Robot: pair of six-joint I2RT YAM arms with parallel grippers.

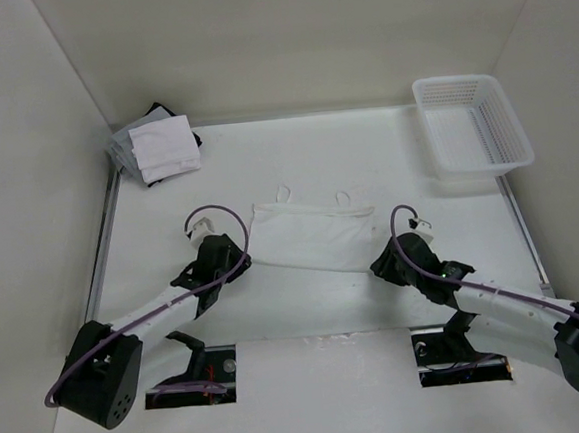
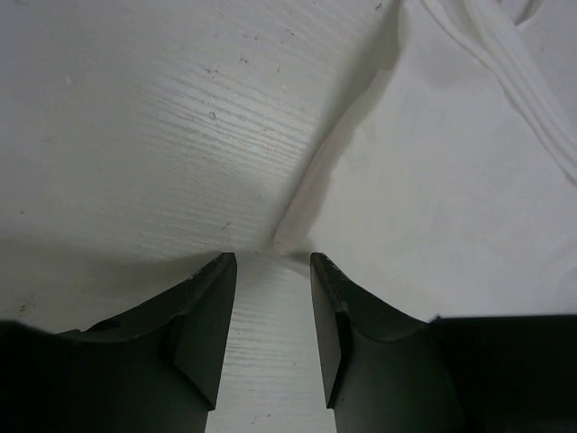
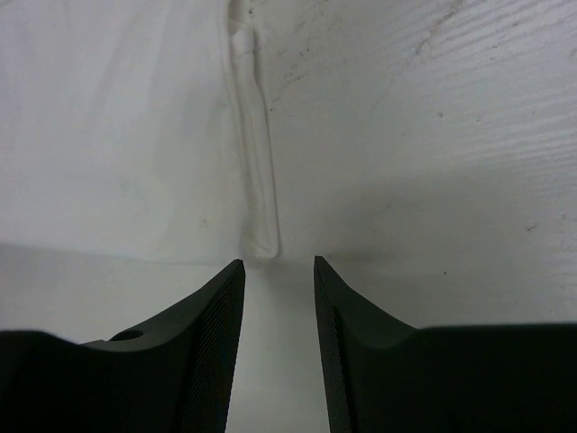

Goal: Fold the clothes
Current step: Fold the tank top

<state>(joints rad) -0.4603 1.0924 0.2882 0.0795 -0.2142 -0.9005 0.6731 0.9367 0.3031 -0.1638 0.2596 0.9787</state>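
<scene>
white, thin and wrinkled, the clothes [image 1: 311,237] lie spread flat on the table [image 1: 385,159] between the two arms, plain cloth with two small loop straps [image 1: 286,192] along the far edge. the left gripper [image 2: 272,260] sits low at the near left corner of the clothes, its jaws parted by a moderate gap with only bare table between them; the cloth's corner lies just ahead of the fingertips. the right gripper [image 3: 278,262] is likewise partly open and holds nothing, and the hemmed right edge of the clothes ends just beyond its tips. a pile of white, grey and black cloth [image 1: 159,147] lies at the far left corner, a white mesh basket [image 1: 473,122] at the far right.
</scene>
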